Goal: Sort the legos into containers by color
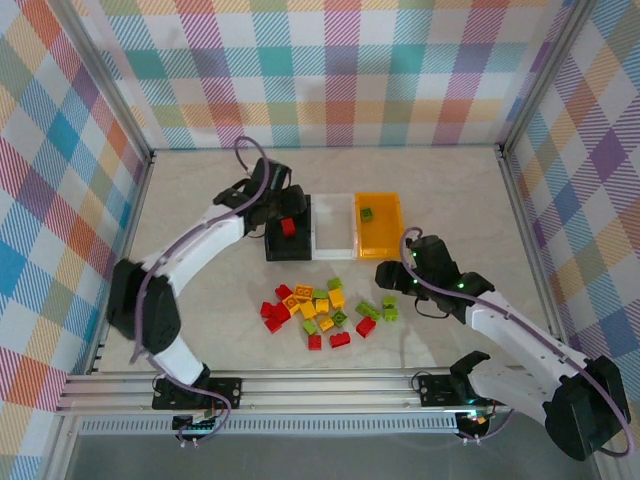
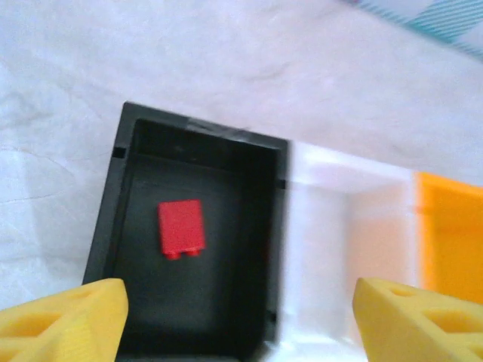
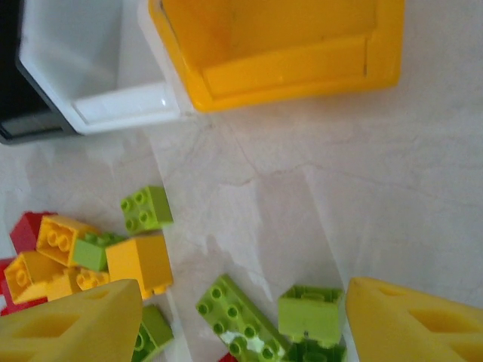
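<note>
Nearest the left wrist lens was the left end effector (image 2: 241,320). Its yellow fingers were spread wide with nothing between them, so it was released. Beneath it one red brick (image 2: 181,228) lay flat on the floor of the black bin (image 2: 226,294). The white bin (image 2: 332,249) stood between the black one and the orange bin (image 1: 385,238), which held one green brick (image 1: 367,214). The loose legos (image 1: 320,310), mixed red, yellow and lime, sat on the surface (image 1: 200,200) just in front of the bins. The right end effector (image 3: 241,324) hung open and unloaded over a lime block (image 3: 309,308) at the pile's right edge.

We judged the bricks light, rigid and smooth-sided, liable to skid or twist if pinched off-centre. They seemed best gripped across two flat opposite walls, clear of touching neighbours.
</note>
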